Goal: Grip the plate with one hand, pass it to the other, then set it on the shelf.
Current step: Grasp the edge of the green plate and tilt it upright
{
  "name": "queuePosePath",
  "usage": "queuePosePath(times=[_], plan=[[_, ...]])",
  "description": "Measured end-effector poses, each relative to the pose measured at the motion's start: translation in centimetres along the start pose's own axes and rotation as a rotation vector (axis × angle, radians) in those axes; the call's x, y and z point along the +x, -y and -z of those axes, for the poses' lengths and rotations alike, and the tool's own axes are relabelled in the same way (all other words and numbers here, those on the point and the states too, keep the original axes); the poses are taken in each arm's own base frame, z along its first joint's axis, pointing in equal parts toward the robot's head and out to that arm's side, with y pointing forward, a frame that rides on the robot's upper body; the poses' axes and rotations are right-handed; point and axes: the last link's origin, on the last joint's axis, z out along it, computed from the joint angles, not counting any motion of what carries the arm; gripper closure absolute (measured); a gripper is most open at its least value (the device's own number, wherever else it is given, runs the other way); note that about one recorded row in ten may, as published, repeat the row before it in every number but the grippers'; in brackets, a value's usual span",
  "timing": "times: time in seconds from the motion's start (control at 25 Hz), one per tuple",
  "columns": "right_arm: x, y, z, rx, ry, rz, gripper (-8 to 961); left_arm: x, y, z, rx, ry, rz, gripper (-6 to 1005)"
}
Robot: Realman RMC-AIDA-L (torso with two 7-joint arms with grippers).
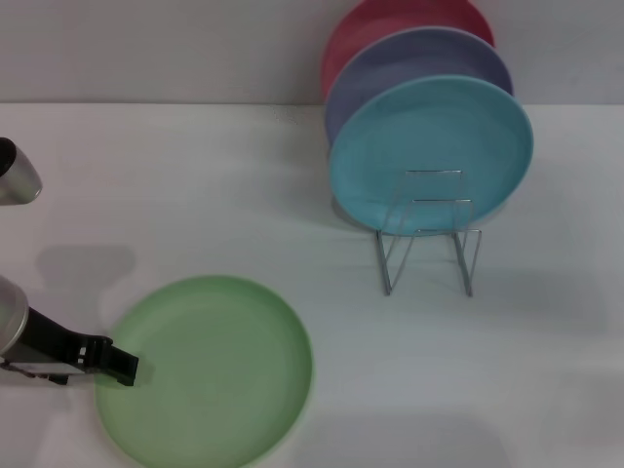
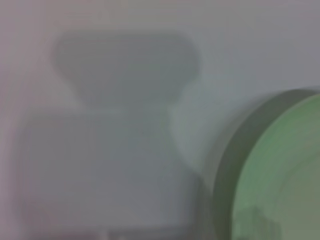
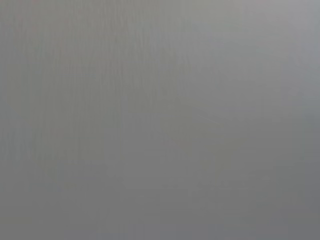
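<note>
Right now I'm on the first step, the grab: my left gripper [image 1: 125, 369] is at the near-left rim of the round matte light green plate [image 1: 210, 370], lying flat on the white table [image 1: 195, 195]. Clamped or not, I can't tell. Next: lift, hand over. One silver wire rack [image 1: 429, 234], three plates in it: turquoise [image 1: 429, 146], lavender [image 1: 419, 54], red [image 1: 390, 19]. My right gripper's out of sight.

A flat, featureless grey surface [image 3: 160, 120] fills the whole right wrist view
</note>
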Motion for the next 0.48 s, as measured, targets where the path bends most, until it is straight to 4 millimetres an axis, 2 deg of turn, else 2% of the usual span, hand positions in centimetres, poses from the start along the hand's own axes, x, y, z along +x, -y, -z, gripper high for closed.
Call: queuePosePath(times=[0.48], plan=[[0.1,-0.05,0.43,0.006,-0.005,-0.005,150,0.0,-0.02,-0.28,0.002,0.007,-0.009,207]])
